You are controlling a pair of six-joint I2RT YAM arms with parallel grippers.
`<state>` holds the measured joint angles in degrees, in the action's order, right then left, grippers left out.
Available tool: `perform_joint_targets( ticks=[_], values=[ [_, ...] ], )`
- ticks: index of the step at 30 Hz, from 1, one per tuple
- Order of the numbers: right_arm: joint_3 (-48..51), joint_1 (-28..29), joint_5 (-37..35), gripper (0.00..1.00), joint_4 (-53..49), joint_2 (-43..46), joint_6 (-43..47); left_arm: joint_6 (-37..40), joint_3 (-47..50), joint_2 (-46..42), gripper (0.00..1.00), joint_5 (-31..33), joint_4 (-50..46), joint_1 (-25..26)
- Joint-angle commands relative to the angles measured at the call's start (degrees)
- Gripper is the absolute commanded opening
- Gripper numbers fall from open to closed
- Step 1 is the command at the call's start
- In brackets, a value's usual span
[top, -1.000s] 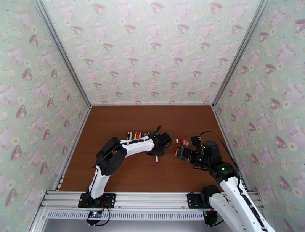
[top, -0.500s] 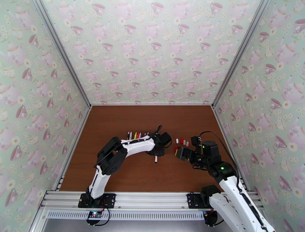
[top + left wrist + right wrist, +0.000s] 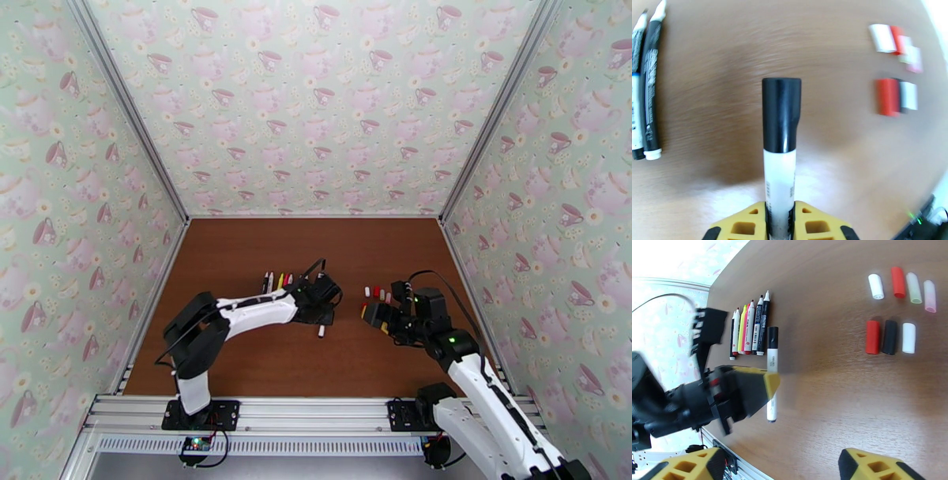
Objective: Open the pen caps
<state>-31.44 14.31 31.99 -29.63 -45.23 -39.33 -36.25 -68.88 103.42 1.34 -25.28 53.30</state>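
Note:
My left gripper (image 3: 780,223) is shut on the white barrel of a pen (image 3: 781,173) whose black cap (image 3: 781,114) is still on and points away from the wrist. From above, that gripper (image 3: 320,313) and pen (image 3: 321,330) sit at the table's middle. Several loose pen caps (image 3: 890,337), white, red, black, pale green and pink, lie in two short rows (image 3: 378,294). Just in front of these caps my right gripper (image 3: 371,314) stands open, its yellow fingers (image 3: 877,465) wide apart with nothing between them. Several more pens (image 3: 750,330) lie side by side.
The row of pens (image 3: 278,279) lies just behind and left of my left gripper, two of them at the edge of the left wrist view (image 3: 647,83). Brown table (image 3: 316,245) stretches beyond; patterned walls close in three sides.
The left arm's elbow has dropped back toward the near left, and its gripper has slid slightly left with the pen. The right gripper has edged left, toward the pen.

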Motion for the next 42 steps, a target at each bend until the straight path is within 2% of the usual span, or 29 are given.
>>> perform_joint_targets(
  ticks=[1,9,15,21,34,42],
  values=[
    [0.8,0.5,2.3,0.73,4.9,-1.3,-2.8,4.9,3.3,-4.0,0.14,-5.8,8.5,0.2],
    [-0.9,1.9,4.7,0.61,11.0,-9.1,-3.4,7.5,10.8,-10.4,0.15,-13.1,17.6,0.3],
    [-3.2,4.0,5.4,0.58,13.5,-14.2,-3.0,9.3,11.2,-12.6,0.15,-17.5,18.7,0.4],
    [-4.8,6.1,5.7,0.56,14.5,-16.2,-2.4,10.1,11.3,-12.9,0.14,-16.9,16.7,0.6],
    [-7.3,6.2,6.4,0.46,16.4,-19.7,-3.2,13.9,12.1,-14.8,0.11,-16.5,14.5,3.4],
    [-8.7,6.3,8.7,0.35,16.1,-22.2,-3.1,13.9,12.1,-15.2,0.11,-14.2,14.5,4.5]
  ],
)
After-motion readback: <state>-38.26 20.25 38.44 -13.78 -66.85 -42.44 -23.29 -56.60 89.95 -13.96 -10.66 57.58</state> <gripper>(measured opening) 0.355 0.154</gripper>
